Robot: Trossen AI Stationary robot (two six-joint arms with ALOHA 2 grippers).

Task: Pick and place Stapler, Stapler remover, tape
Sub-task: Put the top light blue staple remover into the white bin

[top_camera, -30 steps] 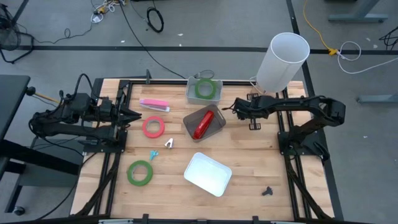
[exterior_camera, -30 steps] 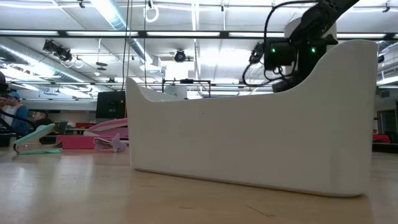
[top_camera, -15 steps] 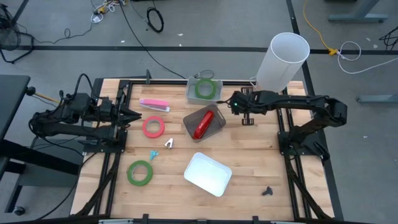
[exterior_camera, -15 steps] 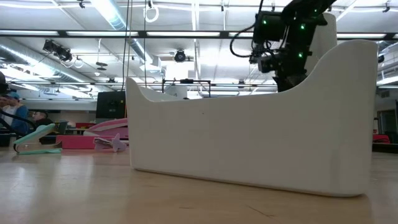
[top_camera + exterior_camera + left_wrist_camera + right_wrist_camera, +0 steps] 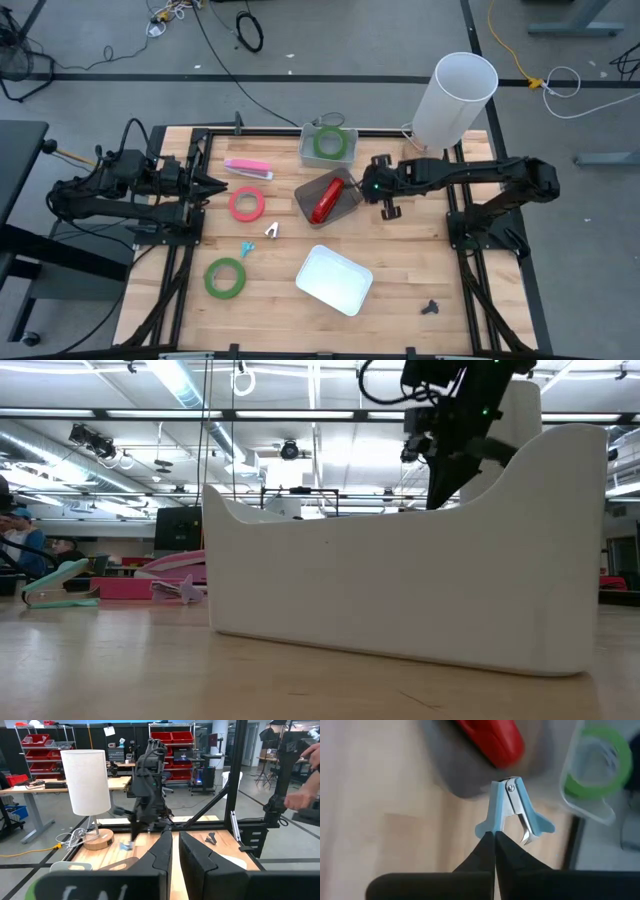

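Note:
My right gripper (image 5: 362,188) is over the right edge of the grey tray (image 5: 342,209), which holds the red stapler (image 5: 323,203). It is shut on a light-blue staple remover (image 5: 510,810). One green tape roll (image 5: 328,142) lies in a clear box at the far edge. The red-pink roll (image 5: 247,204) and the other green roll (image 5: 226,277) lie flat on the table. A pink stapler (image 5: 247,168), a white remover (image 5: 272,231) and a teal remover (image 5: 245,248) also lie on the table. My left gripper (image 5: 216,183) waits at the table's left, fingers together. My right gripper pinches one blue side wing (image 5: 487,829) of the staple remover between its two fingertips. The fingers come from above, pointing down. The remover is lifted clear above the tray's edge, its riveted hinge end (image 5: 510,784) pointing away from the fingers and its metal claw (image 5: 525,834) free.
A white tray (image 5: 334,279) lies near the front middle and fills the low view (image 5: 400,590). A white lamp (image 5: 455,98) stands at the far right corner. A small black piece (image 5: 430,307) lies at the front right. People show in the room beyond.
My right gripper has gone toward the table's left and a little toward the near edge, to the grey tray's right edge, turning at the wrist as it went. It has stayed shut on the staple remover.

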